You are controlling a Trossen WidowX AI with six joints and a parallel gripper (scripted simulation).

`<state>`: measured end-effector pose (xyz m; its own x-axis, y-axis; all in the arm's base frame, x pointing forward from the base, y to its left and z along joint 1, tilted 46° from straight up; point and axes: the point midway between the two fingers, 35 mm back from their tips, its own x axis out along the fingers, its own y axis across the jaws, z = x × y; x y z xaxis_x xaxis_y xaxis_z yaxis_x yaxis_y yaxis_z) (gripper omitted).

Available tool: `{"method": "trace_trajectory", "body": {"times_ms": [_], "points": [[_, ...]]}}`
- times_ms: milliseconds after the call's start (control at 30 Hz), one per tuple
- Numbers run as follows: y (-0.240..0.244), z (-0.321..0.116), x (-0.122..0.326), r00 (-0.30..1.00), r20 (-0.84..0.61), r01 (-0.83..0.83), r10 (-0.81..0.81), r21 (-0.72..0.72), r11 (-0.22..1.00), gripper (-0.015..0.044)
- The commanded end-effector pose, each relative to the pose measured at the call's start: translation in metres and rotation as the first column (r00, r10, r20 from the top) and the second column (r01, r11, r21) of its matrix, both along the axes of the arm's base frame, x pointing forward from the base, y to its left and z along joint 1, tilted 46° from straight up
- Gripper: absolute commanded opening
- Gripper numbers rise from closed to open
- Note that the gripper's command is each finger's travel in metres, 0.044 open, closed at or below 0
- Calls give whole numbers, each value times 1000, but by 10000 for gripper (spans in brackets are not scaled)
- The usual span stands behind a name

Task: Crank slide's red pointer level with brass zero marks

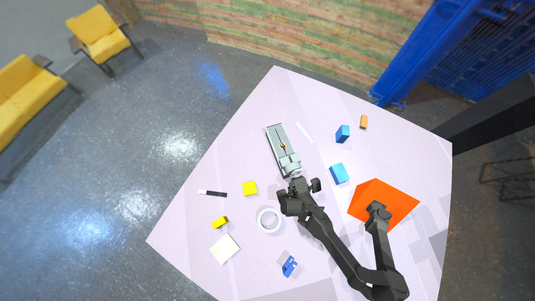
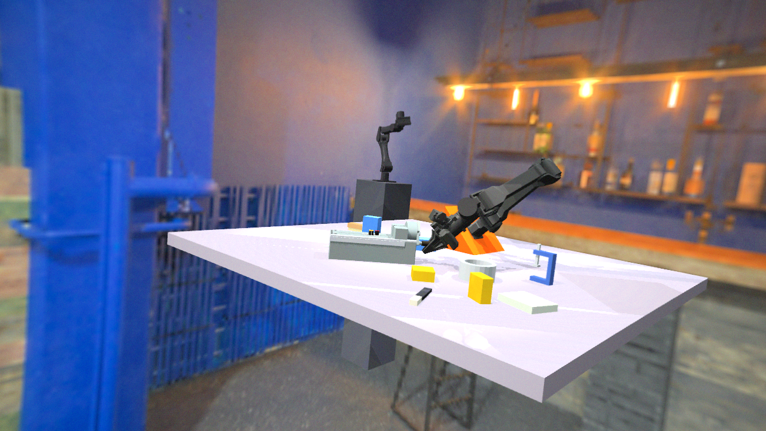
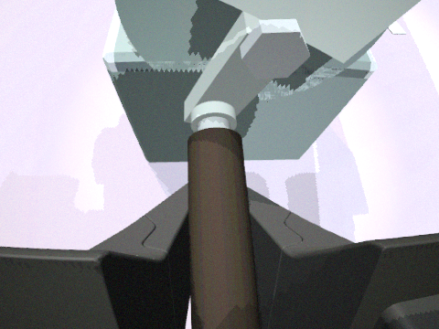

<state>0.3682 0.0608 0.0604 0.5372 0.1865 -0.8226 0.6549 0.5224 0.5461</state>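
Note:
The grey-green machine (image 1: 274, 139) (image 2: 369, 251) (image 3: 165, 119) lies along the table, with its crank end toward my arm. The slide's red pointer (image 1: 284, 148) (image 2: 377, 232) sits close to the brass zero marks (image 1: 282, 144) (image 2: 370, 231), slightly on the crank side of them; the exact gap is too small to read. In the wrist view the crank arm (image 3: 229, 78) slants down left from its hub to the brown handle (image 3: 219, 206). My gripper (image 3: 212, 193) (image 2: 425, 249) is shut on this handle, one finger on each side. The handle is hidden in the top view.
A grey ring (image 1: 258, 220) (image 2: 477, 272), yellow blocks (image 1: 249, 188) (image 1: 220, 222) and a black-and-white bar (image 1: 217, 193) lie left of my arm. Blue blocks (image 1: 339, 173) (image 1: 342, 133) and an orange wedge-like block (image 1: 396, 198) are to its right. A blue clamp (image 1: 289, 266) (image 2: 551, 267) is near the front.

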Motion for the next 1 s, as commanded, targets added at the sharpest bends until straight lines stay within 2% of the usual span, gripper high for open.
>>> {"method": "trace_trajectory", "body": {"times_ms": [0, 967], "points": [[2, 7, 5, 1000, 22, -1, 1, 7, 1000, 0], [1, 10, 6, 1000, 22, -1, 1, 7, 1000, 0]]}}
